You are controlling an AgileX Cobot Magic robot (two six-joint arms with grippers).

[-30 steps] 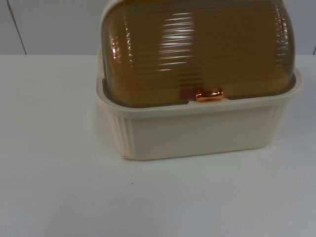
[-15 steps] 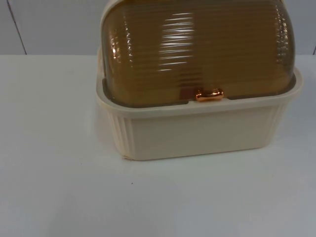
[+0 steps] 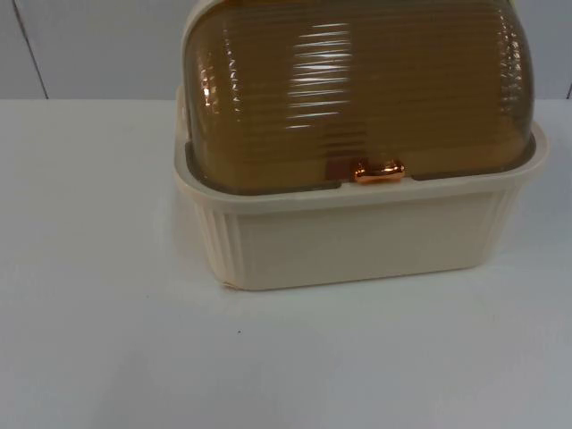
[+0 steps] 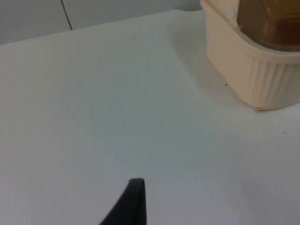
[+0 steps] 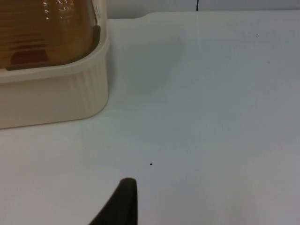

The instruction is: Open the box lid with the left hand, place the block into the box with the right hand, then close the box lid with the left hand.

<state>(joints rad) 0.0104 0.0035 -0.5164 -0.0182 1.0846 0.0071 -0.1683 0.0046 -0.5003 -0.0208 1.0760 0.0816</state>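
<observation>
- Right now your box sits on the white table, a cream ribbed tub with its back toward the grey partition wall.
- The box lid is a ribbed amber dome, and it is down on the tub's rim, closed.
- A small copper handle sits at the lid's front edge, just above the cream rim.
- Through the amber lid you can make out a dark reddish shape inside the box in the right wrist view; you cannot tell from here whether it is the block.
- Your left gripper hangs over bare table, and one black fingertip of it is what you see in the left wrist view.
- From the left gripper, the box lies ahead and off to one side, well apart from the fingertip.
- You cannot tell whether the left gripper's fingers are apart or together.
- Your right gripper also hangs over bare table, with one black fingertip visible.
- From the right gripper, the box lies ahead and off to the other side, its corner well apart from the fingertip.
- You cannot tell the right gripper's finger state either.
- Neither gripper touches the box or the lid.
</observation>
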